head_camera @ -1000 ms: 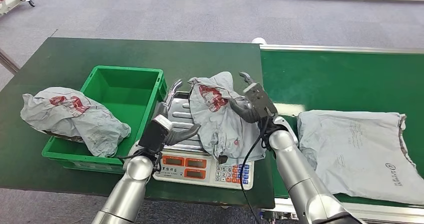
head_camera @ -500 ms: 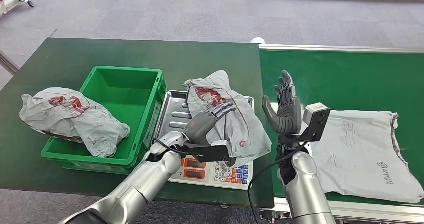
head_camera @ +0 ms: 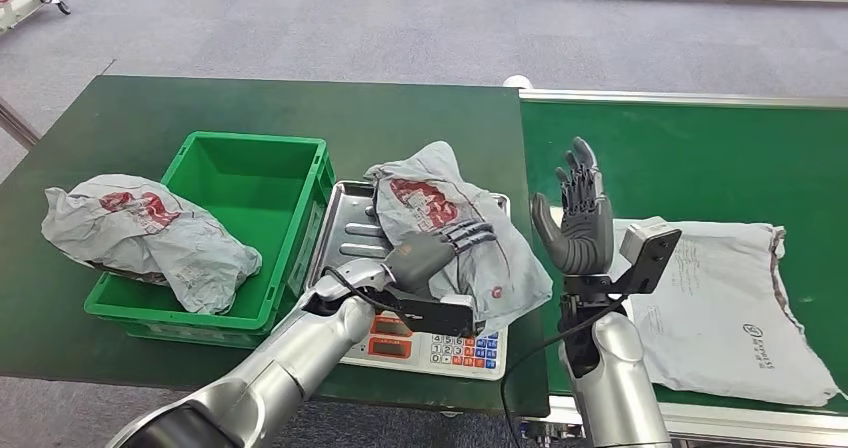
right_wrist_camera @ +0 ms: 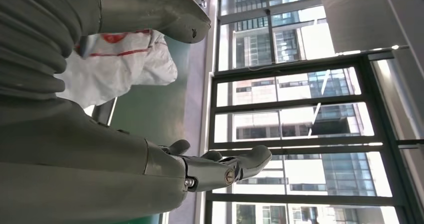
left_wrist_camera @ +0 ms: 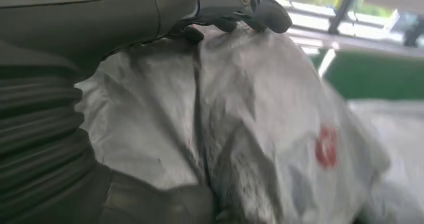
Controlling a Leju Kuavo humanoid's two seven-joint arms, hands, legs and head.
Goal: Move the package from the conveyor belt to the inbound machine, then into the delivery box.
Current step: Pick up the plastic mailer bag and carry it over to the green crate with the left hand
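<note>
Since 0.5 s ago my left hand [head_camera: 430, 251] slid further across package [head_camera: 455, 233], fingers now closing on it, ready for lift. Package on scale [head_camera: 350, 230], right of green box [head_camera: 250, 183]. My right hand [head_camera: 580, 223] raised beside scale, fingers spread, empty, keeping clear.

Left arm reached in from lower left, forearm angled up and to right, wrist camera block slung beneath. Left hand [head_camera: 432, 251] lay palm-down, fingers [head_camera: 470, 234] stretched flat and close together, thumb [left_wrist_camera: 155, 204] low at one side in left wrist view. Right arm rose near vertical from lower right. Right hand [head_camera: 577, 211] was upright, palm toward left, fingers [head_camera: 582, 173] straight and slightly apart, thumb [head_camera: 544, 220] splayed, holding nothing. Wrist camera block jutted to right of right wrist.
</note>
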